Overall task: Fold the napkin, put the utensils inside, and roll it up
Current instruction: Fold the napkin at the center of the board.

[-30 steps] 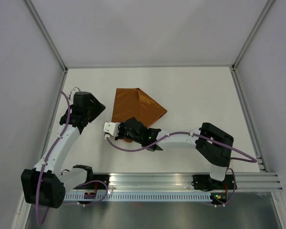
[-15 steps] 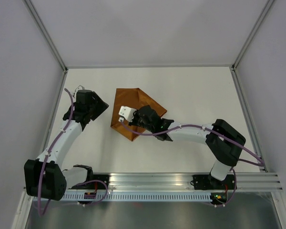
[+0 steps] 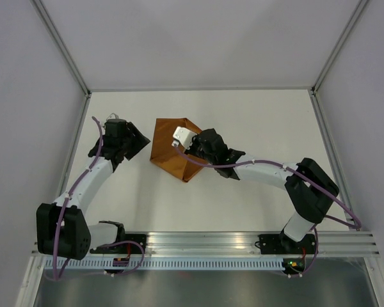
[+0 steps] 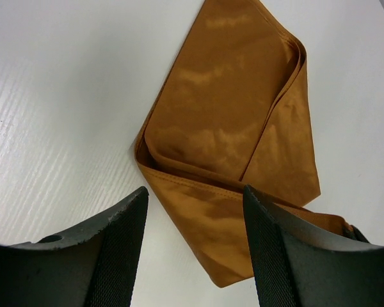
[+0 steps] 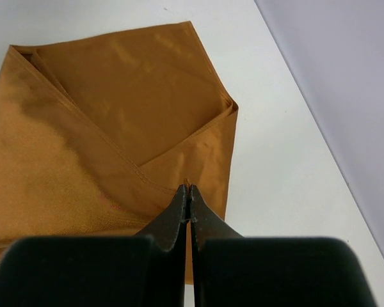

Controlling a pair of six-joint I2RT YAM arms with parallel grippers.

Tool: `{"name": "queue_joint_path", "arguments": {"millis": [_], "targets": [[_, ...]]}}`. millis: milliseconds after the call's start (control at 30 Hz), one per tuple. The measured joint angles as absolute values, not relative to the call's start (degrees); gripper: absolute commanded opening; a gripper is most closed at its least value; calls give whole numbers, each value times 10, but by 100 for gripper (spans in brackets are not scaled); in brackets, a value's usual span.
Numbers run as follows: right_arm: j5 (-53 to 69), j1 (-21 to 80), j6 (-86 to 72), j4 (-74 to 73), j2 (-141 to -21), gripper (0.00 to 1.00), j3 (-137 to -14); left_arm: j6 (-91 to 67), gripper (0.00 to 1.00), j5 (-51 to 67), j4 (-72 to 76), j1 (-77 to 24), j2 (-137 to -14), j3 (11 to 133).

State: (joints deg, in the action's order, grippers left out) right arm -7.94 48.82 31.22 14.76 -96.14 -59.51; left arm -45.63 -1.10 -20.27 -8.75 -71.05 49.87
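1. The napkin [image 3: 168, 148] lies folded on the surface [image 3: 262, 115], left of centre, with its long axis far-to-near and its tip pointing toward the arm bases.
2. Right end effector [image 5: 189, 190] pinches a napkin fold edge.
3. Left end effector [image 4: 193, 195] gapes wide beside the napkin's left corner.

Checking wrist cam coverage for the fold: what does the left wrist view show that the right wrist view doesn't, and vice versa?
Left wrist only: the left end effector, jaws wide open and holding nothing, pointed at the napkin, whose stacked fold layers show edge-on at the near corner. Right wrist more fully: the right end effector, shut on a napkin edge, and the grey wall beside the table. Both: the rust-brown napkin, partly folded, lying on the white table.
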Motion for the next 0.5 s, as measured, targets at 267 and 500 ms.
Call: {"name": "queue_joint_path", "arguments": {"millis": [267, 500], "targets": [[-76, 463, 312, 145, -961, 0, -595, -452, 66, 6, -190, -88, -721, 499], [-74, 444, 312, 145, -961, 0, -595, -424, 63, 21, -173, -112, -742, 499]]}}
